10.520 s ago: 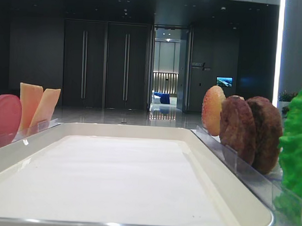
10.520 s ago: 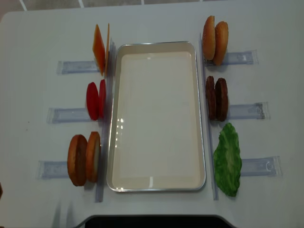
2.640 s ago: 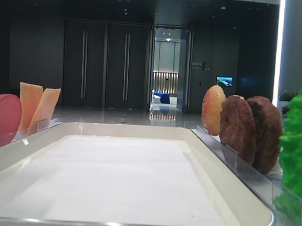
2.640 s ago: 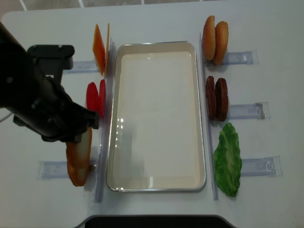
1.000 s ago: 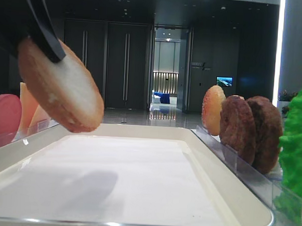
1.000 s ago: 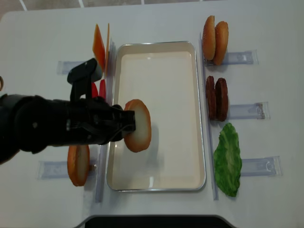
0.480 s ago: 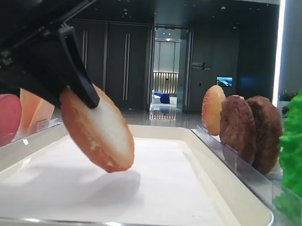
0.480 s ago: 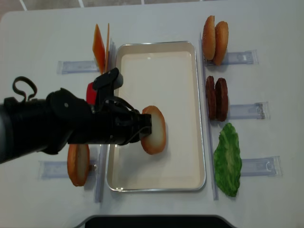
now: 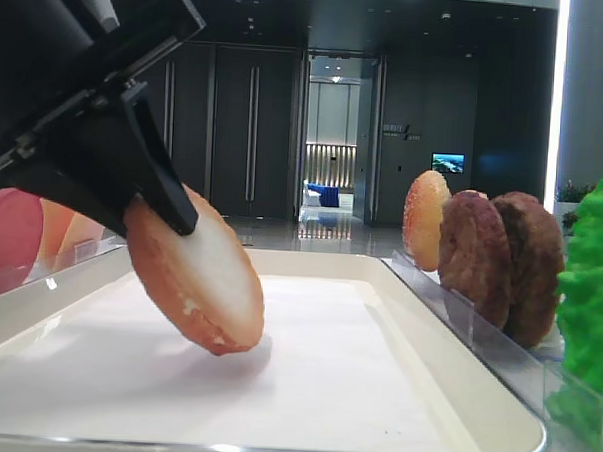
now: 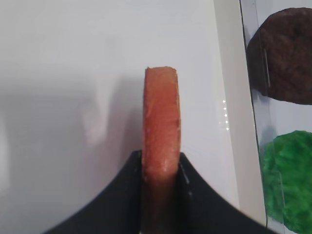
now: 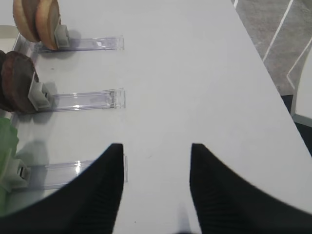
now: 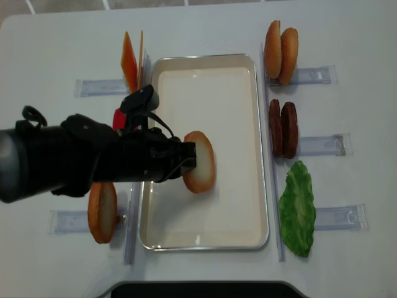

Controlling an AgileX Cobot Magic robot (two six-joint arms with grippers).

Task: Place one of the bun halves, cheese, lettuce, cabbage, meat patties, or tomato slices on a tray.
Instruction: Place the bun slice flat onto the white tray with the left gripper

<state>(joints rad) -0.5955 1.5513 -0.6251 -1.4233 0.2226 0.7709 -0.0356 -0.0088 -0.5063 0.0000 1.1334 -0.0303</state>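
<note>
Tray (image 12: 263,149), white and rimmed, lies lengthwise between the racks; over its middle the left gripper (image 12: 186,160) is clamped on a bun half (image 12: 200,161). Tilted on edge, pale face angled up toward the right, lowest rim at or nearly on the liner. Likely light, spongy, best pinched across its thickness. Right gripper (image 11: 155,185) stands parted over bare table

A dark hall lies behind the scene; tall dark double doors (image 9: 207,132) with long vertical handles stand at the back; beside them an open doorway (image 9: 331,137) shows a lit room with a blue seat; a small glowing screen (image 9: 447,163) hangs on the dark wall; a bright vertical light strip (image 9: 559,92) runs at the right; the floor is glossy; the white desk (image 12: 347,37) borders grey tiled floor (image 11: 280,34).
</note>
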